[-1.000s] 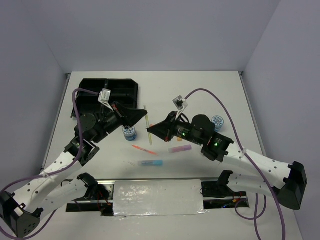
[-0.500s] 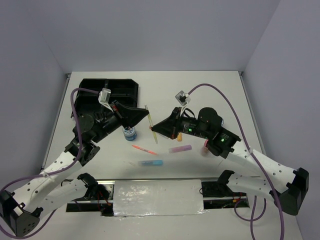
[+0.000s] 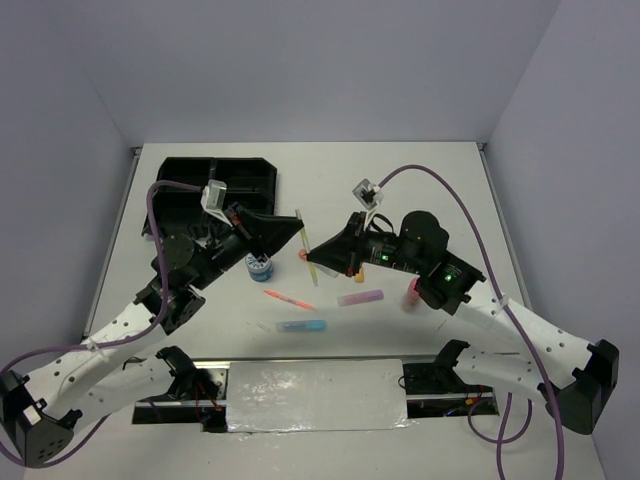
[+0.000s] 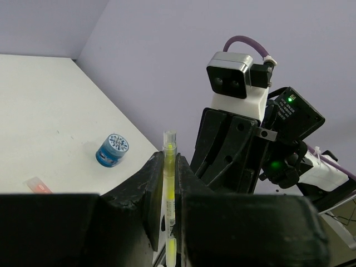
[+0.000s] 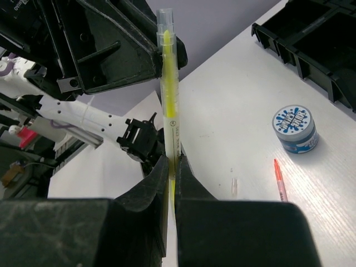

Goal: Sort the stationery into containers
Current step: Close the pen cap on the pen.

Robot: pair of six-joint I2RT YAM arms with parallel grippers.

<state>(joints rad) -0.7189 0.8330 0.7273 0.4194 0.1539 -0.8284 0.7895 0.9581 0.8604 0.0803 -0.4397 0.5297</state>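
Thin yellow translucent pen [image 3: 306, 244] hangs in mid-air over the white table [image 3: 420, 180], caught between the two arms. The right gripper [image 3: 317, 265] has it pinched, fingers [image 5: 158, 178] tight against the barrel. From the opposite side, the left gripper [image 3: 296, 232] is clamped on it too. Black four-compartment plastic tray [image 3: 240, 162] sits to the left, apart from the pen.

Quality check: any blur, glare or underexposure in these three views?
Top external: even, soft light, faint shadows on the table, all sharp, no glare. Left wrist: pen and blue jar crisp, left fingers almost featureless black. Right wrist: pen sharp, right fingers equally dark, table bright but not blown out.
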